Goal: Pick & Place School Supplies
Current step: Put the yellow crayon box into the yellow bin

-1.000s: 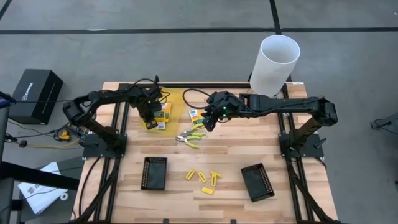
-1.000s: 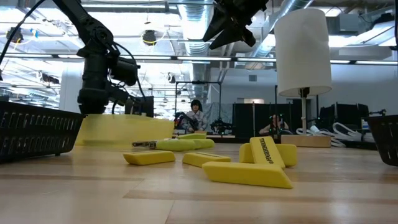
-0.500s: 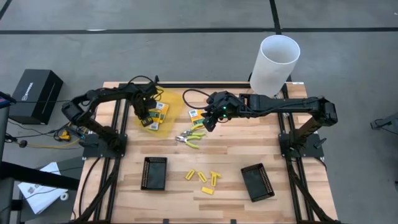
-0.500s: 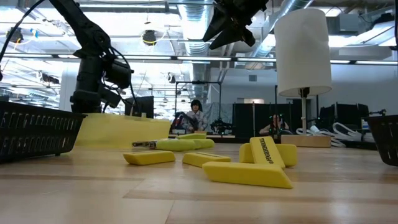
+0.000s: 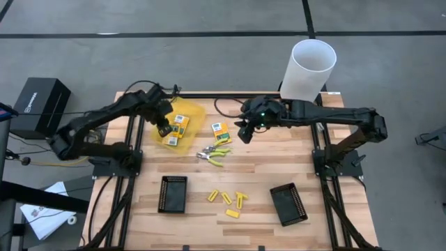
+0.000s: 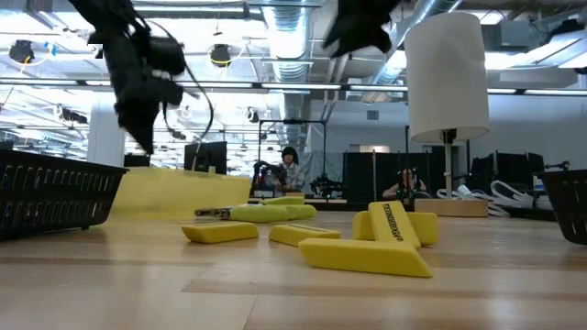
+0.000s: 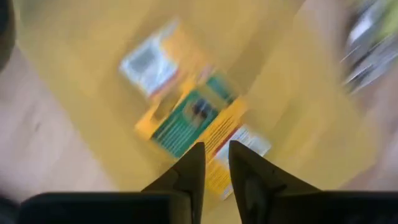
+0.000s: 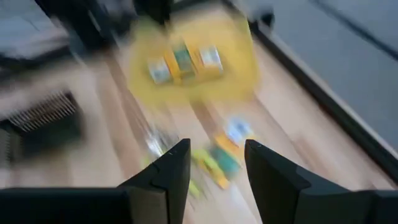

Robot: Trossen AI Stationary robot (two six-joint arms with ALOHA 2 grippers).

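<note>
Two yellow-orange-green packets (image 5: 175,130) lie flat in the translucent yellow container (image 5: 191,113) at the far left; they also show in the left wrist view (image 7: 186,121). A third packet (image 5: 221,131) lies flat on the table. Two plier-like tools lie just nearer. Several yellow stubby pieces (image 5: 227,201) lie near the front edge. My left gripper (image 5: 164,127) hangs above the container, its fingers a narrow gap apart and empty (image 7: 215,163). My right gripper (image 5: 245,132) is open and empty, raised just right of the third packet.
Two black trays (image 5: 173,193) (image 5: 288,203) stand near the front edge, left and right of the stubby pieces. A tall white cylinder (image 5: 309,70) stands at the far right corner. Bare wood lies between the tools and the stubby pieces.
My left gripper has risen from the yellow container, leaving the two packets lying in it. My right gripper has gone up and a little toward the table's right edge, away from the third packet, which stays flat on the table.
</note>
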